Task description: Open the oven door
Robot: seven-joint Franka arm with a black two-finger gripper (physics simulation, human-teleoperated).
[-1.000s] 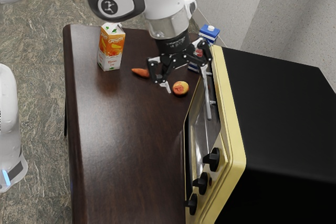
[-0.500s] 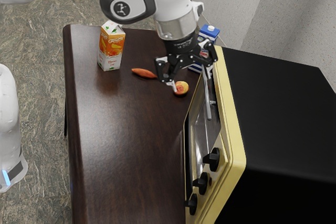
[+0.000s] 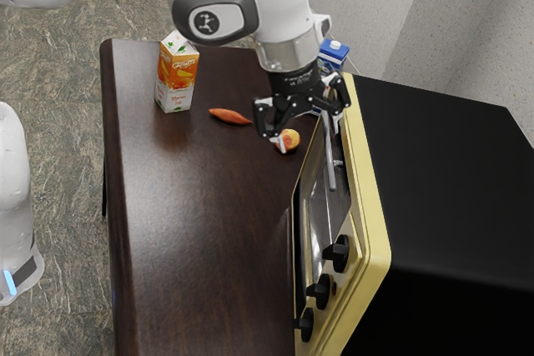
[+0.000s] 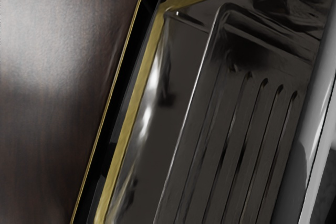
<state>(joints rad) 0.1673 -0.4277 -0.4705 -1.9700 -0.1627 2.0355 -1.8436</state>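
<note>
Pincer (image 3: 309, 133) spread, nothing pinched; it hangs near one end of the handle (image 3: 331, 176), one finger close to the bar, the other out over the fruit. Oven door (image 3: 319, 208) on the front of the oven (image 3: 450, 177), facing the bare stretch of table (image 3: 200, 248); looks shut, as far as you can judge. Contact with the bar: can't tell.

Step in hand, by my reading: reaching for the handle. Next, you'd want the fingers lined up either side of the bar, or one hooked behind it, before any pull. Then draw away from the oven, following the door's swing. Watch the fruit under the outer finger.

Count: one oven, one door, one handle, three black knobs (image 3: 340, 253); one orange carton (image 3: 176, 82), one blue-topped carton (image 3: 334, 52), one carrot (image 3: 229, 116), one round fruit (image 3: 290, 137).
</note>
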